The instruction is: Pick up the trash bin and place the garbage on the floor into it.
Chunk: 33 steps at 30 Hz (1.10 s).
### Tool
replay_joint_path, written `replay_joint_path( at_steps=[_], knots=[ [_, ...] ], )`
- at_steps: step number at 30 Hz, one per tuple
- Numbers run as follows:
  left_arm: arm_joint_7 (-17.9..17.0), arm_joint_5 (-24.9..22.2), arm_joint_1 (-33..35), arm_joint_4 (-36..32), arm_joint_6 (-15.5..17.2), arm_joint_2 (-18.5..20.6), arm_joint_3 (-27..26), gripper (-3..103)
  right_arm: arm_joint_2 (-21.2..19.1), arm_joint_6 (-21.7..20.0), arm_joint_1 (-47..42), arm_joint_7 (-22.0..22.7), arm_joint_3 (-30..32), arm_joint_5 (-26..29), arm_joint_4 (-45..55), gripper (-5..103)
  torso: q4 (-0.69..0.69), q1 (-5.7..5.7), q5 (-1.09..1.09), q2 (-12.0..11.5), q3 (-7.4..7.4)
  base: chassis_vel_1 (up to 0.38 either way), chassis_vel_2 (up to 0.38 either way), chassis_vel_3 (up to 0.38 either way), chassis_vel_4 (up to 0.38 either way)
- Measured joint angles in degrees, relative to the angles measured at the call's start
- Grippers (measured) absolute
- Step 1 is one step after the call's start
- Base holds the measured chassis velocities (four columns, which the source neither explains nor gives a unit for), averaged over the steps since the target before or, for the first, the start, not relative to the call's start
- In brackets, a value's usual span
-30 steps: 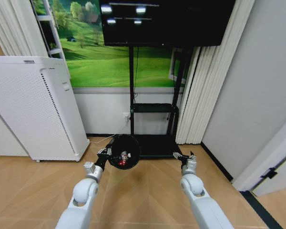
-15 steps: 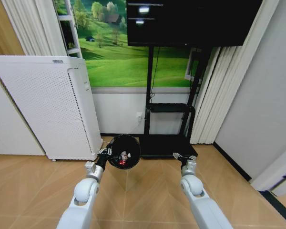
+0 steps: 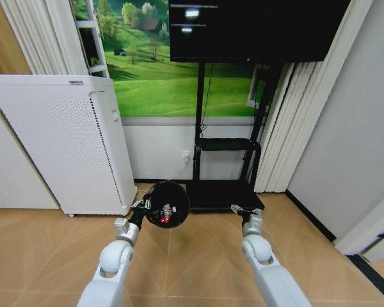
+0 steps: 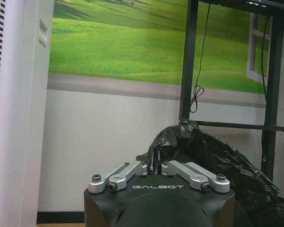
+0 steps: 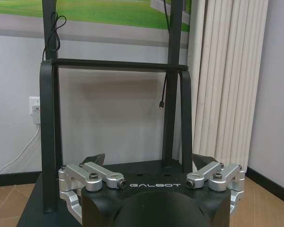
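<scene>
Head view: my left gripper (image 3: 144, 208) clamped on rim of trash bin (image 3: 167, 203), held off floor just before TV stand base (image 3: 221, 195); red-and-white scraps (image 3: 165, 213) inside. My right gripper (image 3: 246, 212) wide, empty, over stand base's right corner. Air purifier (image 3: 64, 144) close on left, wall on right, bare floor (image 3: 185, 262) between.

Left wrist view: fingers pinched on black liner (image 4: 199, 146). Keep bin level, mouth up.

Right wrist view: stand frame (image 5: 49, 132) close ahead; back off before turning.
</scene>
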Motion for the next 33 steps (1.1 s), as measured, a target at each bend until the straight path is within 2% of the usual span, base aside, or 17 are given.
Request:
replay_joint_path(
  at_steps=[13,25,29,33],
  knots=[
    [0.43,-0.34,-0.50,0.09,-0.02,0.18,-0.14,7,0.07,-0.73,-0.31,0.32,-0.02,-1.09,0.65,100,-0.02,0.00,0.00,0.00,0.00,0.003,0.004,-0.014,-0.009],
    [0.65,-0.52,-0.50,-0.05,-0.02,0.33,-0.61,7,0.20,-0.96,-0.61,0.70,-0.04,-1.61,1.33,100,0.00,0.01,-0.01,0.00,0.00,0.167,0.164,-0.162,-0.156],
    [0.81,-0.49,-0.20,-0.11,-0.06,0.27,-0.89,7,0.87,2.38,-0.92,-0.42,-0.27,-3.89,0.50,100,0.02,0.00,0.00,0.00,0.00,0.148,0.159,-0.147,-0.167],
    [0.83,-0.49,-0.30,-0.11,-0.11,0.32,-0.88,7,1.06,2.66,-1.24,-0.82,-0.31,-3.96,0.69,100,-0.01,0.00,0.02,0.00,0.00,0.028,0.022,-0.033,-0.039]
  ],
)
